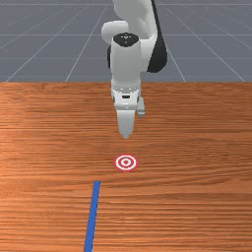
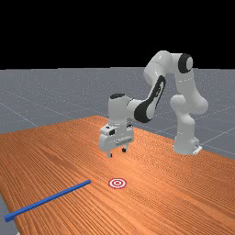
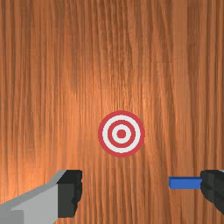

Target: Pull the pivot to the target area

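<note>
Hovering gripper [image 2: 117, 152], jaws apart. Better quarter-turn it, straddle bar [image 2: 50, 198] near end, pull gently toward target [image 2: 117, 183].

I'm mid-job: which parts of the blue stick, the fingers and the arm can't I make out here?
- Front view: the near end of the blue stick, cut off by the bottom edge.
- Front view: the far finger, hidden behind the near finger.
- Wrist view: most of the blue stick, behind the near finger and past the picture's edge.
- Front view: the base of the arm, hidden behind the gripper and wrist.
</note>
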You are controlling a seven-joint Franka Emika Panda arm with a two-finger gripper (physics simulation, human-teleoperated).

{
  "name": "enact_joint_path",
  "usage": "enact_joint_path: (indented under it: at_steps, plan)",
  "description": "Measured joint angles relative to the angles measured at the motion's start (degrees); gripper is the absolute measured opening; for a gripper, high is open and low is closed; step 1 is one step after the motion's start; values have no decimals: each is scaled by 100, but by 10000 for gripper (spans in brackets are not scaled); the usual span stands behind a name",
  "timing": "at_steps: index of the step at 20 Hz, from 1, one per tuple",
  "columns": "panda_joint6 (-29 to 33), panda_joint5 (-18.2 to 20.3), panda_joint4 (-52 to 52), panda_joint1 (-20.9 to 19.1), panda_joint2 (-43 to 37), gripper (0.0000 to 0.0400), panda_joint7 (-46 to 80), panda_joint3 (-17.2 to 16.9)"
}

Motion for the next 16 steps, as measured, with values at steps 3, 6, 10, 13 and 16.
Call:
enact_joint_path:
  at_steps: [3,6,10,13,16]
  plan:
    - [-1812,2,822,0,-742,90,0,-1]
    - [-3343,12,2299,10,-1019,177,161,-14]
    - [-3541,4,2531,0,-1047,370,8,-2]
    - [-3639,-423,2681,93,-991,393,218,-25]
    - [-4115,-115,3249,41,-630,399,72,-5]
